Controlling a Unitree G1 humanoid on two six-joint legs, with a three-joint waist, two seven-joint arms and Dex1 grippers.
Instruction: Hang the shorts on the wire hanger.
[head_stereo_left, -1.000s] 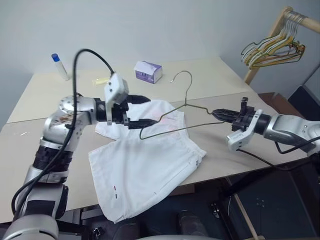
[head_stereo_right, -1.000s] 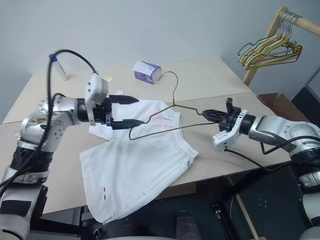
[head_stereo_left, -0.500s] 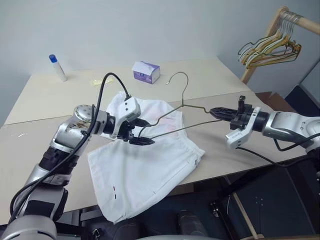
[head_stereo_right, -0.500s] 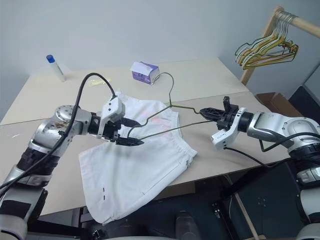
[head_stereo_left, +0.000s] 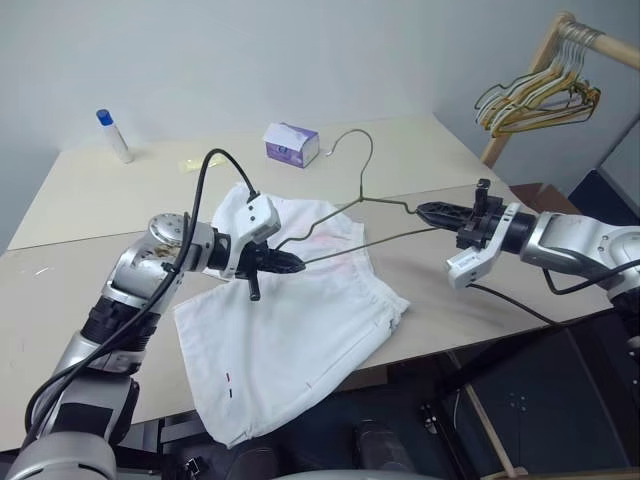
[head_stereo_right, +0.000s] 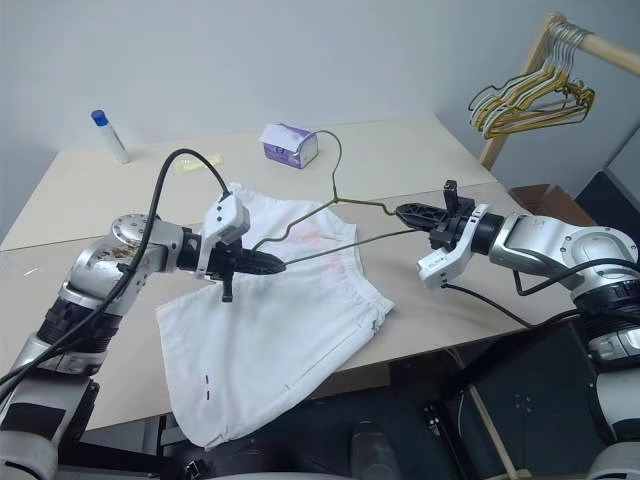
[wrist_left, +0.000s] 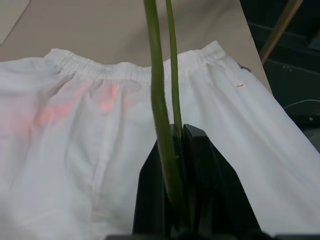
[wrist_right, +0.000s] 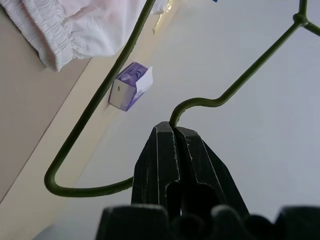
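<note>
A: Grippers? Left gripper (head_stereo_left: 296, 265) and right gripper (head_stereo_left: 424, 211) each pinch an end of the wire hanger (head_stereo_left: 350, 215), above the shorts (head_stereo_left: 290, 330).

B: Shorts lie limp on the table (head_stereo_left: 90, 200); I'd grasp the waistband.

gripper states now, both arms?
Left gripper: shut on the wire hanger.
Right gripper: shut on the wire hanger's other end.

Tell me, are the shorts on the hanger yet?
Not yet. Done: both grippers are shut on the wire hanger, the left gripper at one end, the right gripper at the other, holding it up. Left: the shorts lie flat on the table, not threaded on.
</note>
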